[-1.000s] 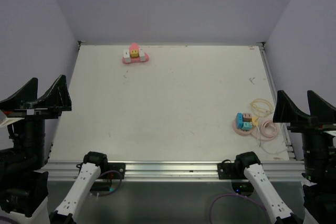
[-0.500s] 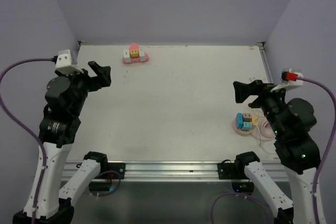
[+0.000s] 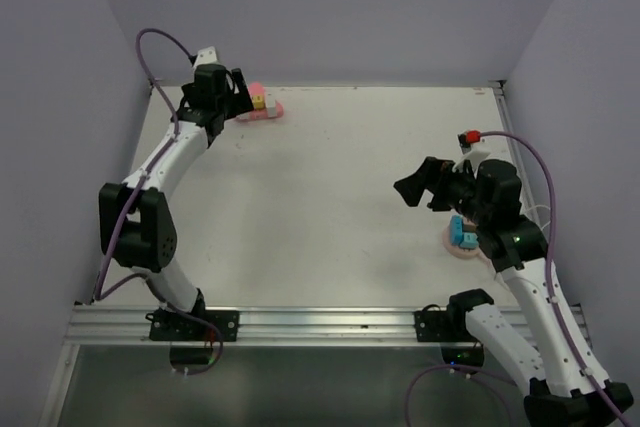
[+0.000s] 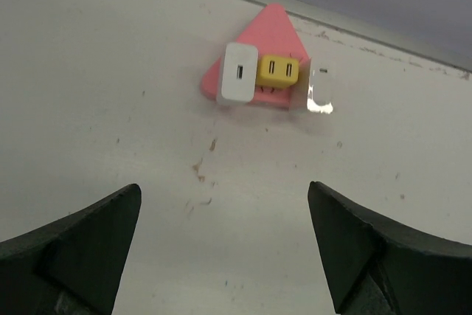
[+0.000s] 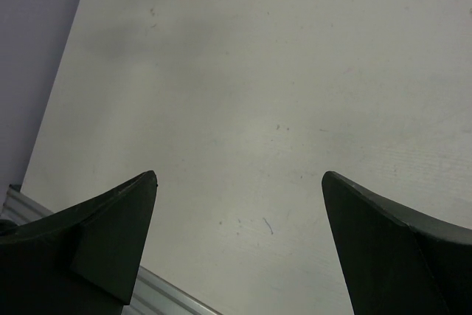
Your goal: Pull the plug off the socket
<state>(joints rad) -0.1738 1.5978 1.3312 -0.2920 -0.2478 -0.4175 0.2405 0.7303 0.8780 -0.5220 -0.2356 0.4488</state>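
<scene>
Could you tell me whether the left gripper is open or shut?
Open: the left gripper has fingers wide apart, holding nothing.

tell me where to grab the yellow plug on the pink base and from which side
Probably best to grip the yellow plug by its near and far faces, coming down from above with the open left gripper. A white plug sits tight against one side and a white block stands close on the other, so those sides leave no room for fingers.

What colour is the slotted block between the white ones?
Slotted block: yellow, best in left wrist view.
</scene>
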